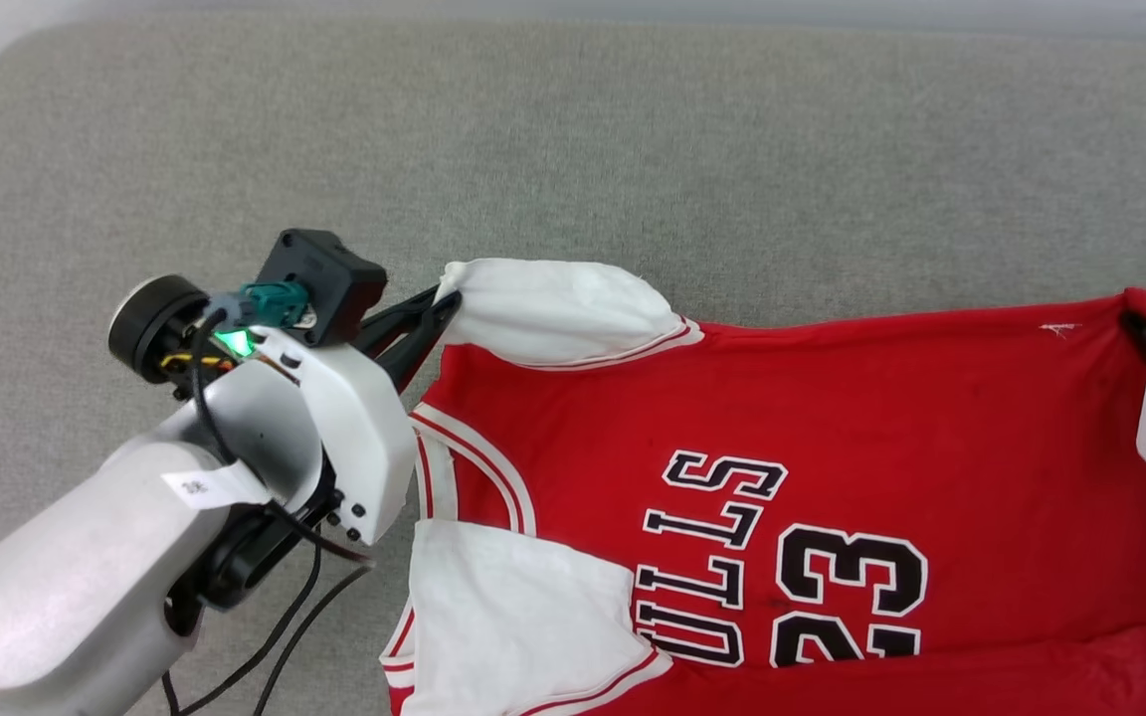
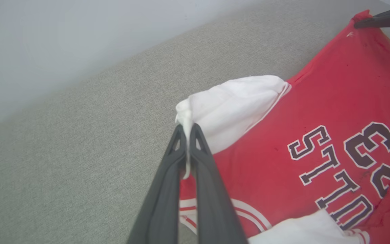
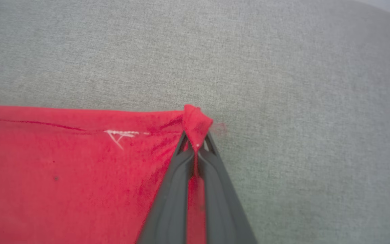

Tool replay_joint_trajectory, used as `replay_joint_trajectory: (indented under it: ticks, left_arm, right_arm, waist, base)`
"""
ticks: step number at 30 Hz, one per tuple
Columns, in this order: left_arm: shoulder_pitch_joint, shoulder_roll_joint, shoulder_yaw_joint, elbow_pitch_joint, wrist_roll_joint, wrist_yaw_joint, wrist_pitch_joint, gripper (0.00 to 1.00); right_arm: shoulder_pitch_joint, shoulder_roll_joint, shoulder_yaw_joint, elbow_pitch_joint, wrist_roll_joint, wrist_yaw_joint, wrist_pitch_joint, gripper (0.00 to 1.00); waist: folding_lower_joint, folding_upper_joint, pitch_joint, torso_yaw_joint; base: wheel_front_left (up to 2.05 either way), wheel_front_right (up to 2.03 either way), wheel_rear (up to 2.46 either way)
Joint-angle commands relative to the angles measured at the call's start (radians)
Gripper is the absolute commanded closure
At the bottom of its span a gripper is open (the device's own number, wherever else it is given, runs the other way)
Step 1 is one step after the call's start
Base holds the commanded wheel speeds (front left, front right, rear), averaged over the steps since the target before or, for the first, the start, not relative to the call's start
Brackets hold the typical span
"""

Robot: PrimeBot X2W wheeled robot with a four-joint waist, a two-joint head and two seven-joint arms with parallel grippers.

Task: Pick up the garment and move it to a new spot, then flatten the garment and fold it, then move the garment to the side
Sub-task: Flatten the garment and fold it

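The garment [image 1: 832,398], a red jersey with white sleeves and black number 23, lies spread on the grey cushion, lettering facing up and turned sideways. My left gripper [image 1: 444,298] is shut on the tip of the far white sleeve [image 2: 235,101], the cloth pinched between the fingers [image 2: 168,183]. My right gripper [image 3: 195,144] is shut on the red hem corner [image 3: 196,120] at the far right. In the head view that corner [image 1: 1142,301] meets the dark fingertips at the frame's right edge. The near white sleeve [image 1: 503,617] lies folded over the chest.
The grey fabric cushion [image 1: 633,149] stretches wide beyond the jersey toward the back and left. A pale wall [image 2: 63,40] rises behind its far edge. My left forearm [image 1: 86,577] and its cables cross the lower left of the head view.
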Motion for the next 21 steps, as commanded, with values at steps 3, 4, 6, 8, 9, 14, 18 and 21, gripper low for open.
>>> replay_joint_trajectory:
  ticks: [3, 4, 6, 8, 9, 14, 18, 21]
  left_arm:
    - [0.047, 0.011, 0.01, 0.001, -0.018, 0.019, -0.024, 1.0]
    - [0.062, 0.015, 0.012, -0.001, -0.025, 0.024, -0.03, 1.0]
    - [0.097, 0.021, 0.013, -0.01, -0.035, 0.037, -0.045, 1.0]
    - [0.132, 0.026, 0.014, -0.022, -0.048, 0.05, -0.057, 1.0]
    - [0.152, 0.029, 0.015, -0.028, -0.055, 0.057, -0.066, 1.0]
    - [0.266, 0.05, 0.028, -0.057, -0.103, 0.095, -0.117, 1.0]
    - [0.366, 0.05, 0.021, -0.073, -0.151, 0.111, -0.149, 1.0]
    - [0.422, 0.058, 0.01, -0.075, -0.17, 0.119, -0.167, 1.0]
  right_arm:
    - [0.047, -0.002, -0.003, -0.005, 0.021, -0.002, -0.043, 1.0]
    - [0.062, 0.001, -0.006, -0.009, 0.029, -0.002, -0.058, 1.0]
    - [0.099, 0.006, -0.008, -0.023, 0.05, -0.002, -0.083, 1.0]
    - [0.144, 0.008, -0.015, -0.04, 0.076, -0.002, -0.103, 1.0]
    - [0.167, 0.01, -0.014, -0.051, 0.093, -0.002, -0.111, 1.0]
    - [0.292, 0.022, -0.042, -0.097, 0.156, -0.002, -0.139, 1.0]
    - [0.384, 0.011, -0.061, -0.128, 0.185, -0.002, -0.148, 1.0]
    - [0.436, 0.005, -0.06, -0.148, 0.209, -0.002, -0.142, 1.0]
  waist:
    - [0.0, 0.0, -0.057, -0.01]
    - [0.0, 0.0, -0.071, -0.011]
    - [0.0, 0.0, -0.098, -0.012]
    - [0.0, 0.0, -0.122, -0.009]
    - [0.0, 0.0, -0.134, -0.008]
    - [0.0, 0.0, -0.183, -0.001]
    - [0.0, 0.0, -0.204, 0.006]
    - [0.0, 0.0, -0.215, 0.009]
  base:
    - [0.0, 0.0, 0.0]
    - [0.0, 0.0, 0.0]
    - [0.0, 0.0, 0.0]
    - [0.0, 0.0, 0.0]
    - [0.0, 0.0, 0.0]
    - [0.0, 0.0, 0.0]
    - [0.0, 0.0, 0.0]
    - [0.0, 0.0, 0.0]
